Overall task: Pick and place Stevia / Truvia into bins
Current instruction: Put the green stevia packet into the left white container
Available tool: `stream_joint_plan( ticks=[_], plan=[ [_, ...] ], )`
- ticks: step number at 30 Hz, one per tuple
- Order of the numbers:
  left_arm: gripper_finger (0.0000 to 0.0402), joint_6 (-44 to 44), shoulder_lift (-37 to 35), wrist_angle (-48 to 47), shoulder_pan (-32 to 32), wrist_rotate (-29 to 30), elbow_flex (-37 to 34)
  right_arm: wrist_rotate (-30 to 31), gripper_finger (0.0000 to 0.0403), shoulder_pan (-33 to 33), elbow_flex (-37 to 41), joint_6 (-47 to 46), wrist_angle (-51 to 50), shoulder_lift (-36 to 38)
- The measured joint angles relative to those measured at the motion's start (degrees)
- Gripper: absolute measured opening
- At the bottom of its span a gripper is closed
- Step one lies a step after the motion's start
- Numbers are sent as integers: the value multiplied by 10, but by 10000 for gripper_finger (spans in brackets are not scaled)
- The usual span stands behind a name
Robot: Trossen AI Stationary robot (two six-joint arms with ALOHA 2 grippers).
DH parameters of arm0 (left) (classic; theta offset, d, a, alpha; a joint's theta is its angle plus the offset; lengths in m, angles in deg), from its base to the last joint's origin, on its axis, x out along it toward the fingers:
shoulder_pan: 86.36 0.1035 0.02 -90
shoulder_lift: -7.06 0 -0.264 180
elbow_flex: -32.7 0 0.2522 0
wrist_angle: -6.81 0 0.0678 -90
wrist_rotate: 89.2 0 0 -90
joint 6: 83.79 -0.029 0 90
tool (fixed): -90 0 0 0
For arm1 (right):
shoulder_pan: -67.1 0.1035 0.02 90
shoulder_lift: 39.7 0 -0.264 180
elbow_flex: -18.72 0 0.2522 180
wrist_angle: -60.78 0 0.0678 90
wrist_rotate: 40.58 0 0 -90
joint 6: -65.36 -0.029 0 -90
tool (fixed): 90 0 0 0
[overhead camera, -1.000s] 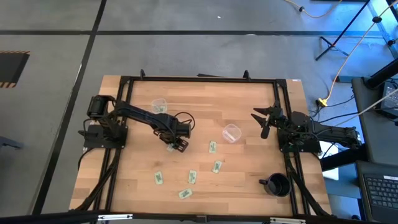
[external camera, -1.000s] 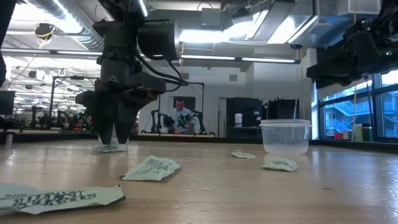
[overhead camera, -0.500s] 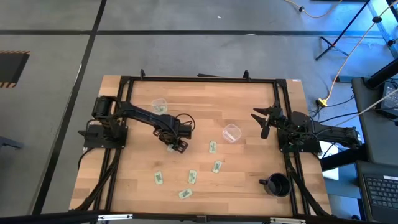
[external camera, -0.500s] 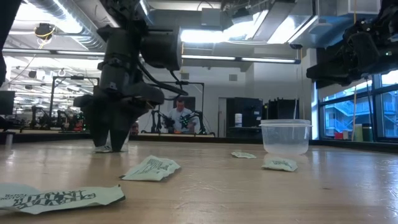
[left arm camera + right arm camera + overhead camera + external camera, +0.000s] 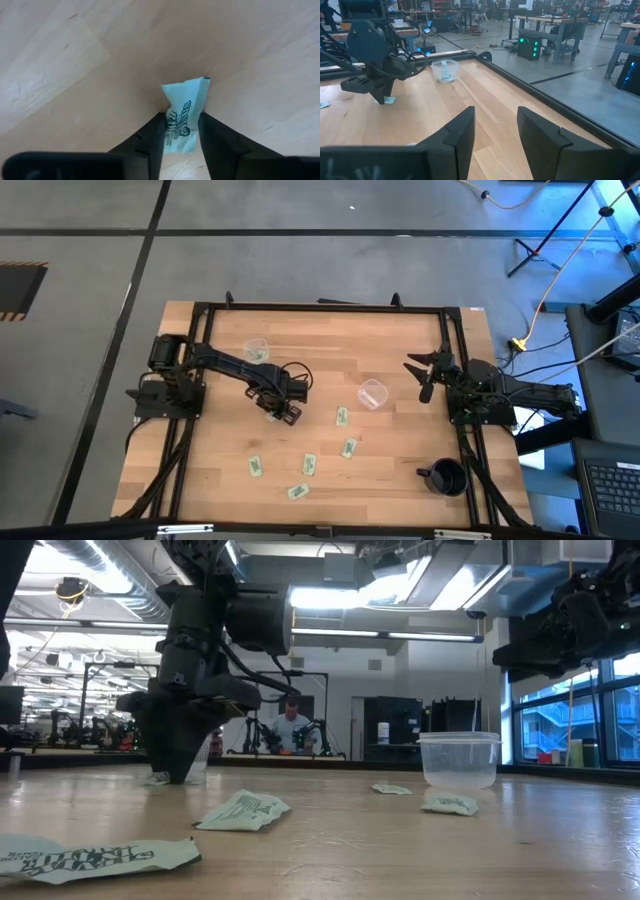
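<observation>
My left gripper (image 5: 276,413) stands tip-down on the table left of centre, closing on a green and white Stevia packet (image 5: 186,102) that lies crumpled between its fingers (image 5: 152,137). In the low view the same gripper (image 5: 180,776) touches the tabletop. Several more packets lie loose toward the front, among them one (image 5: 342,417) and another (image 5: 310,465). One clear cup (image 5: 256,351) stands behind the left gripper with a packet inside. A second clear cup (image 5: 372,393) stands mid-table. My right gripper (image 5: 425,372) hovers open at the right side, holding nothing.
A black mug (image 5: 446,477) stands at the front right corner. A black frame (image 5: 320,308) borders the table. Two packets (image 5: 243,810) (image 5: 100,858) lie close to the low camera. A person sits at a bench far behind the table.
The left gripper shifted slightly left, came down to the tabletop, and its jaws narrowed onto the packet. The right arm has not moved.
</observation>
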Motion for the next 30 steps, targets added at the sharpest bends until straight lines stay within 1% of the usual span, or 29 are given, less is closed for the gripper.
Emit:
stream_joint_plan(
  ticks=[7, 12, 16, 19, 24, 28, 30],
  plan=[
    [60, -28, 0, -34, 11, -8, 17, 0, 152, 0, 0, 0, 0, 0],
    [29, -66, -11, -34, 16, 4, 23, 0, 152, 0, 0, 0, 0, 0],
    [9, -79, -26, -47, 27, 20, 24, 0, 152, 0, 0, 0, 0, 0],
    [5, -95, -37, -56, 38, 22, 24, 0, 152, 0, 0, 0, 0, 0],
    [9, -125, -79, -72, 67, 30, 25, 0, 152, 0, 0, 0, 0, 0],
    [6, -142, -131, -98, 97, 76, 26, 0, 152, 0, 0, 0, 0, 0],
    [6, -160, -159, -113, 113, 116, 26, 0, 152, 0, 0, 0, 0, 0]
  ],
)
